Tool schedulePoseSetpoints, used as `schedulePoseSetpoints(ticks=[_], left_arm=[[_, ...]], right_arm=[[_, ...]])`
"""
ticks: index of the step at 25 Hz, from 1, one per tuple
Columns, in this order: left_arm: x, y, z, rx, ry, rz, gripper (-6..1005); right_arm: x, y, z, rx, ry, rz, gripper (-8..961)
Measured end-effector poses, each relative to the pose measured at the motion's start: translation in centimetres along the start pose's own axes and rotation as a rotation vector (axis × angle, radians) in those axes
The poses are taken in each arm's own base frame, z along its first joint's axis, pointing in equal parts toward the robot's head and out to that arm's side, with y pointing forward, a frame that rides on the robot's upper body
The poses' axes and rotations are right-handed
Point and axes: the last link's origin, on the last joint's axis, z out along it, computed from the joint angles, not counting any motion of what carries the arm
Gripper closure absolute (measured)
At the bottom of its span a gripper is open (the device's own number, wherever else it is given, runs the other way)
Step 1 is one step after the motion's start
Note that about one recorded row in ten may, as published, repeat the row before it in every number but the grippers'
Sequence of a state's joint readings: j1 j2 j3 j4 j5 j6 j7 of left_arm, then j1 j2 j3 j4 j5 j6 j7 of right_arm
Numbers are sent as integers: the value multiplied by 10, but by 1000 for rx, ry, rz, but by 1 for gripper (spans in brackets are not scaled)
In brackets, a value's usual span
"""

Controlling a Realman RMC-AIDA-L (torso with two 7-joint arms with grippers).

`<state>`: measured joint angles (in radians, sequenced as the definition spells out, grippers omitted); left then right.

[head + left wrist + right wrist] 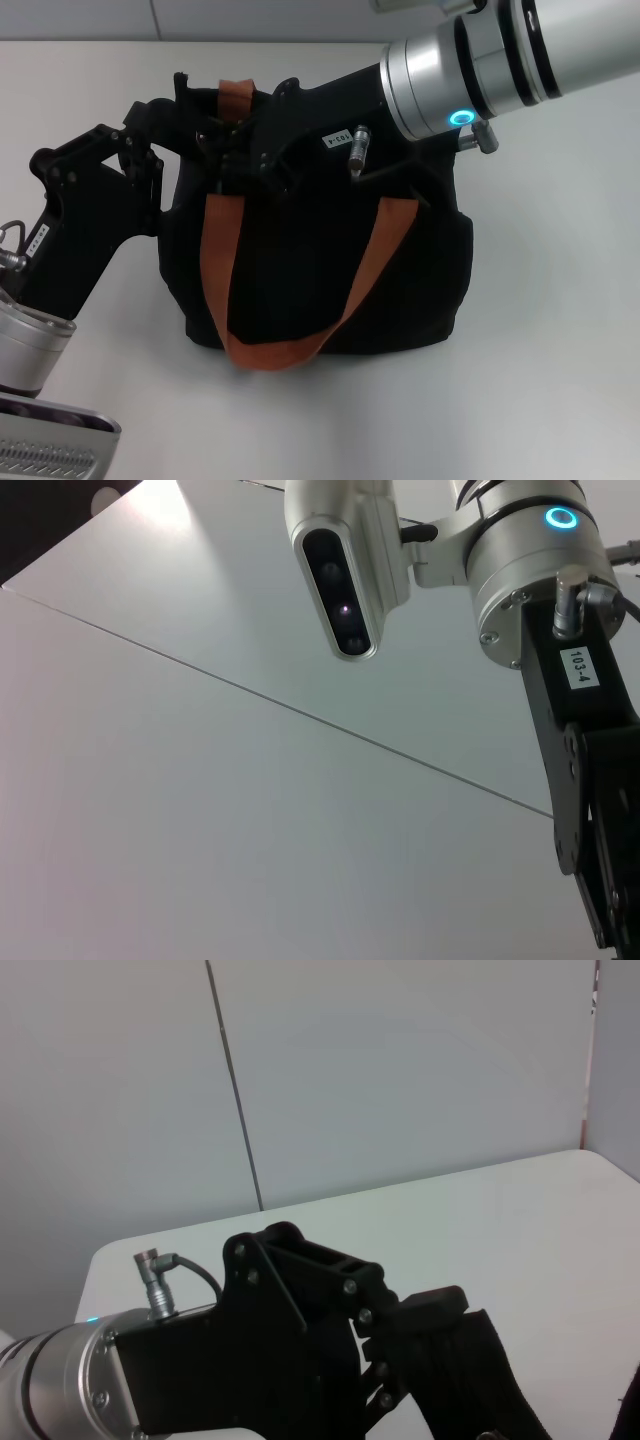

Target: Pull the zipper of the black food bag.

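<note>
The black food bag (300, 270) stands upright in the middle of the white table, its orange-brown straps (215, 270) hanging down the front face and looping over the top. My left gripper (185, 105) reaches in from the left to the bag's upper left corner. My right gripper (255, 125) comes in from the right and lies across the bag's top near the strap. Both are black against the black fabric. The zipper is hidden under the grippers. The right wrist view shows the left gripper (420, 1310) over dark bag fabric (490, 1380).
The white table (540, 330) spreads around the bag on all sides, with a grey wall behind it. The left wrist view holds only the wall and the right arm's silver wrist (530, 570) with its camera housing (345, 560) and black gripper.
</note>
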<state>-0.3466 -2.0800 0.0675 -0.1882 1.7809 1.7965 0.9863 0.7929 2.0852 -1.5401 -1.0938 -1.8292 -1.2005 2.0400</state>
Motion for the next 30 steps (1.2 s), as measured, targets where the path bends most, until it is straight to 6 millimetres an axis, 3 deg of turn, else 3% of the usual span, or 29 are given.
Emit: schedulePoseSetpoints(ticks=[17, 30], left_arm=[[-2, 1, -5, -11, -22, -1, 981], [-3, 1, -5, -6, -31, -5, 982]], right_arm=[[2, 3, -7, -13, 7, -9, 856], [9, 1, -26, 19, -4, 4, 895]])
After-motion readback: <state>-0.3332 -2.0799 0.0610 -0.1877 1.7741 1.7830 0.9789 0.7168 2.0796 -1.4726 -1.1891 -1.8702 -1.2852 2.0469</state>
